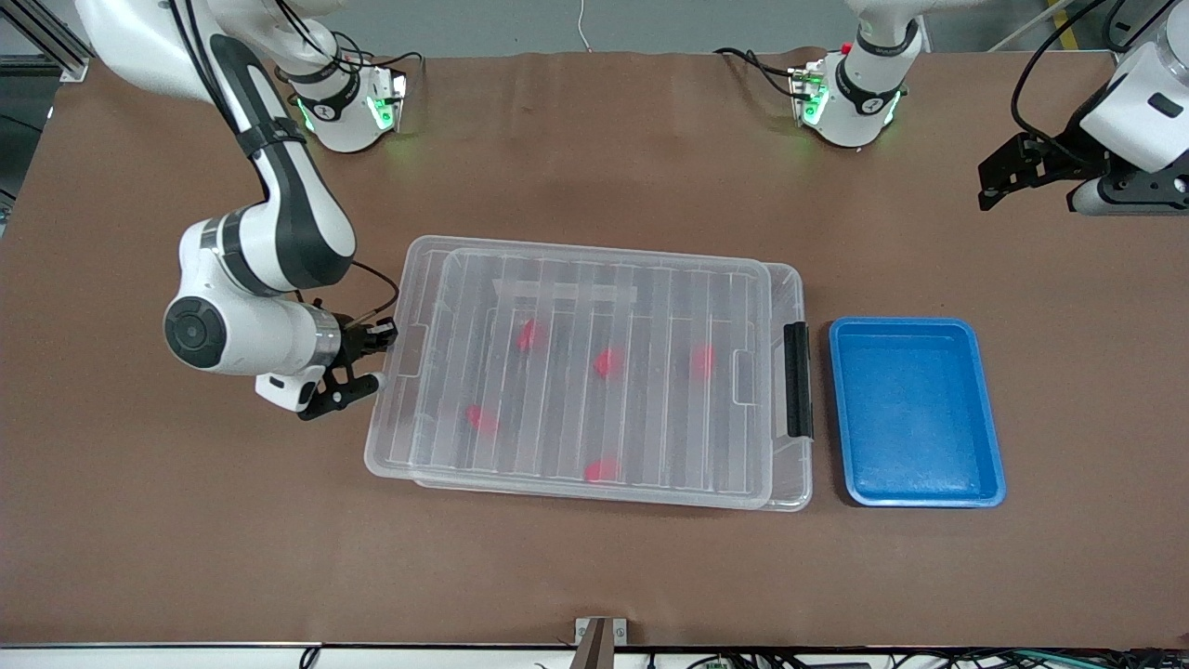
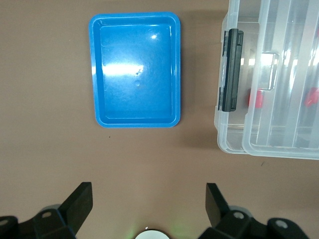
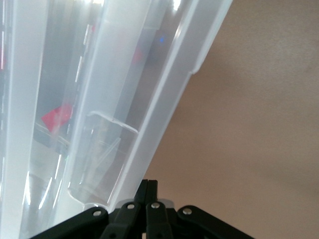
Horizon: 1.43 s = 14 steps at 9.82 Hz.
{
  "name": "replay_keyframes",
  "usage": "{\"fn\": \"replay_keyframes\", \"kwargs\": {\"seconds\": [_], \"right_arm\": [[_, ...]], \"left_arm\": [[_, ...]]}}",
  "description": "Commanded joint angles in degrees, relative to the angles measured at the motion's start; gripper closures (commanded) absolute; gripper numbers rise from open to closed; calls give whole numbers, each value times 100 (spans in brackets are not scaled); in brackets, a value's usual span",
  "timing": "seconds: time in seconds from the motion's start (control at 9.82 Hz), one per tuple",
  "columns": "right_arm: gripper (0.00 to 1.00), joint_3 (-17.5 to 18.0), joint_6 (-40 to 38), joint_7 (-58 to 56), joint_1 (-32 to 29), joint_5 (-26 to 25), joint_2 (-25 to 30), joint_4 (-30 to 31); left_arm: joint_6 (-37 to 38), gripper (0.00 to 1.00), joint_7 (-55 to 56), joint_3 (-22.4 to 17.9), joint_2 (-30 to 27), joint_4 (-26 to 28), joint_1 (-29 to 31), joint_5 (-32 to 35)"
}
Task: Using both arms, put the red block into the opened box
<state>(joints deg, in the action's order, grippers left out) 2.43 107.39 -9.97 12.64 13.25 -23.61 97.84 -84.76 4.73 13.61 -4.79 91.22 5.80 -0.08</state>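
Note:
The clear box lies mid-table with its ribbed lid resting on it, slightly shifted, and its black latch at the end toward the left arm. Several red blocks show blurred through the lid, inside the box. My right gripper is shut and empty, low at the box's unlatched end. Its tips sit right at the lid's rim. My left gripper hangs open and empty in the air over the table at the left arm's end. Its wrist view looks down on the latch.
An empty blue tray sits beside the latch end of the box, toward the left arm's end; it also shows in the left wrist view, blue tray. Brown table surface surrounds both containers. The two arm bases stand along the table edge farthest from the front camera.

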Motion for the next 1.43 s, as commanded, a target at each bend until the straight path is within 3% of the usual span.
{"fn": "replay_keyframes", "kwargs": {"seconds": [0.0,0.41,0.51,0.61,0.71,1.02,1.32], "right_arm": [[100,12,1,442,220,117,-170,-212],[100,153,168,505,239,108,-179,-231],[96,153,151,505,178,99,-170,-248],[67,109,3,523,108,29,-48,-274],[1,39,-321,723,-171,-84,310,-370],[0,30,-999,1558,-709,-1067,1311,-679],[0,-92,-1605,1516,-1412,-1131,2174,-670]], "left_arm": [[47,0,-43,10,31,160,0,-1],[47,0,-52,10,31,142,27,-1],[47,0,-52,10,66,90,27,-1],[47,0,-52,10,83,54,27,-1],[47,0,-52,10,110,28,27,-1],[47,0,-60,10,119,28,27,-1],[47,0,-60,2,119,-16,27,-10]]}}
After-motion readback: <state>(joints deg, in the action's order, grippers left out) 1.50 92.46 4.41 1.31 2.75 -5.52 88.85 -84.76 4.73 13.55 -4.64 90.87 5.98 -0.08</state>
